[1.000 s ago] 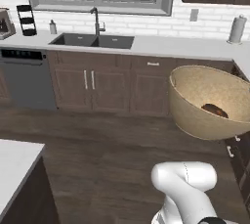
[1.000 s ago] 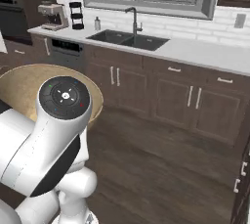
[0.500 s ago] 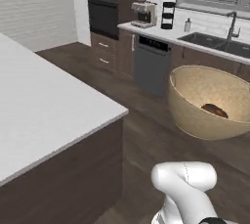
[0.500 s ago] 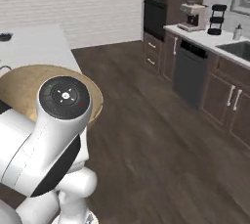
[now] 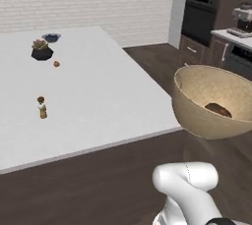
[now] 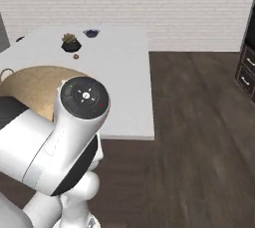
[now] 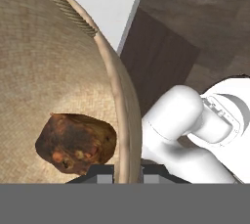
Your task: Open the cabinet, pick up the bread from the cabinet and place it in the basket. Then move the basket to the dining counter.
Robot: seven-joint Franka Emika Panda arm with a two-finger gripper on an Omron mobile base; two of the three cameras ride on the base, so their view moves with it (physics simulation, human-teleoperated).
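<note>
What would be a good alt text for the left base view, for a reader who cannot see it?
A wide tan woven basket with a dark-brown bread bun inside hangs in the air beside the corner of the large white dining counter. On the counter stand a small dark-blue bowl, a potted plant and a small bottle.

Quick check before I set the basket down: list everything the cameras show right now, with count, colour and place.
basket: one, tan, held in the air beside the dining counter's near corner
bread: one, dark brown, inside the basket
dining counter: one, white top with dark sides
potted plant: one, black pot, far end of the counter
small bowl: one, dark blue, behind the plant
small round item: one, orange-brown, near the plant
small bottle: one, tan with dark cap, upright mid-counter
wall ovens: dark, stacked, at right
coffee machine: one, on the far worktop
gripper: fingers astride the basket's rim
</note>
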